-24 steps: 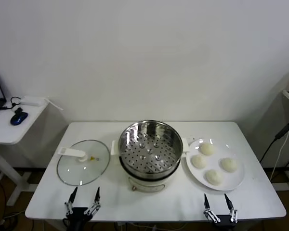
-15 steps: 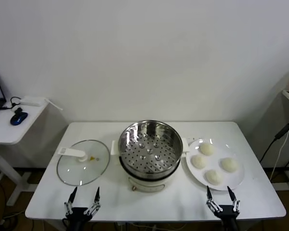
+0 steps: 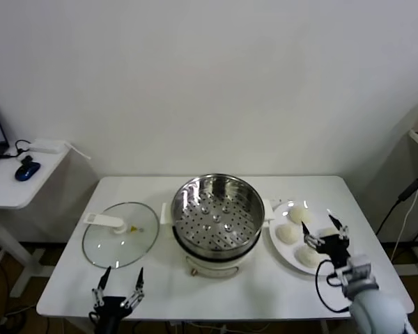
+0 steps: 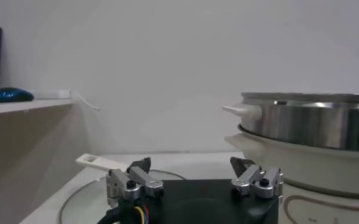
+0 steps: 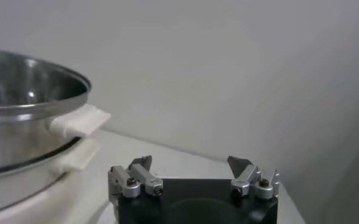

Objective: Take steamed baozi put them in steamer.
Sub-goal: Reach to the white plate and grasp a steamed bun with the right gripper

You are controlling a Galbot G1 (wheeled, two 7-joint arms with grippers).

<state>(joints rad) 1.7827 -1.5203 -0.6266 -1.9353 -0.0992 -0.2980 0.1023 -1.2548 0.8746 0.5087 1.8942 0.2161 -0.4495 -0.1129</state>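
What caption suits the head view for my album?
Right gripper, jaws open, over the baozi on the plate, beside the empty steamer.

The right gripper (image 3: 320, 226) hides part of the steamed baozi (image 3: 287, 234) — one bun barely shows.

Shiny steel steamer (image 3: 214, 212); smooth matt baozi (image 3: 287, 234).

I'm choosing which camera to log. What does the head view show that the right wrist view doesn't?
Only the head view shows the four baozi on the white plate, the glass lid, the left gripper and the steamer's perforated tray. Only the right wrist view shows the steamer's white side handle close up. Both show the steamer and the open right gripper.
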